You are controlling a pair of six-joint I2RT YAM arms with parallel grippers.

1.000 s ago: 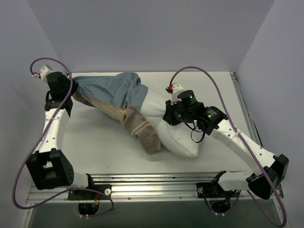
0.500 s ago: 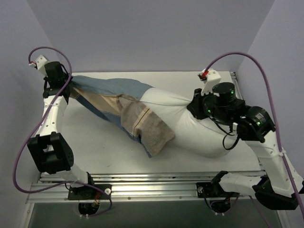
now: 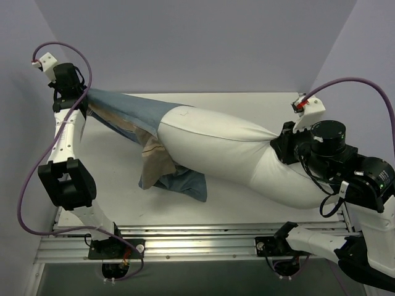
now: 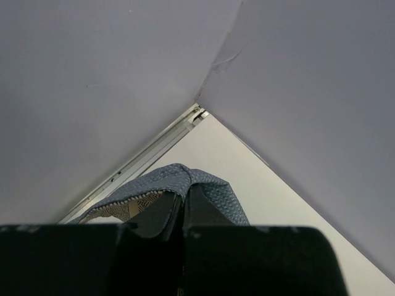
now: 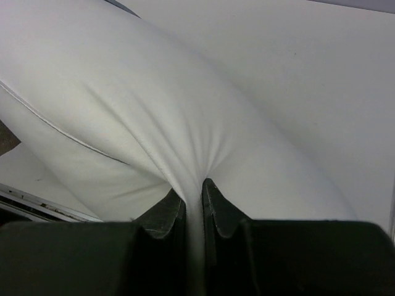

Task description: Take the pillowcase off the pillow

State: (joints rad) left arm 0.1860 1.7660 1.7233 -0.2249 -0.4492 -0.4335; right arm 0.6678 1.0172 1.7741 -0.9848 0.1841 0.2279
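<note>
From the top view I see the whole stretch. The pillow [image 3: 225, 148] runs long and taut across the bench [image 3: 117, 185], from the far left towards the near right. The pillowcase [image 3: 133, 111] covers only its left end. From that height I cannot make out how either pair of fingers is set.

The wrist views settle that. The left fingers [image 4: 162, 214] are clenched on a fold of the pillowcase, which bulges out just past their tips. They are up by the far left corner, where the two walls [image 4: 123, 74] meet over a metal rail [image 4: 154, 151]. The right fingers [image 5: 223, 217] are clenched on the white pillow cloth, which gathers into them in tight radiating creases.

The pillowcase is pulled into a narrow blue-grey band from the left fingers to the pillow. Below it, tan and blue folds sag in a loose heap on the bench, against the pillow's near side. Close up, the blue cloth has a fine dotted weave, with a scrap of tan patterned cloth beside it.

The pillow is plain white and plump in the middle, and it pinches to a point at the right fingers. A thin seam line crosses it in the right wrist view. I cannot tell whether its underside touches the bench.

I can read no label or writing in any view.
</note>
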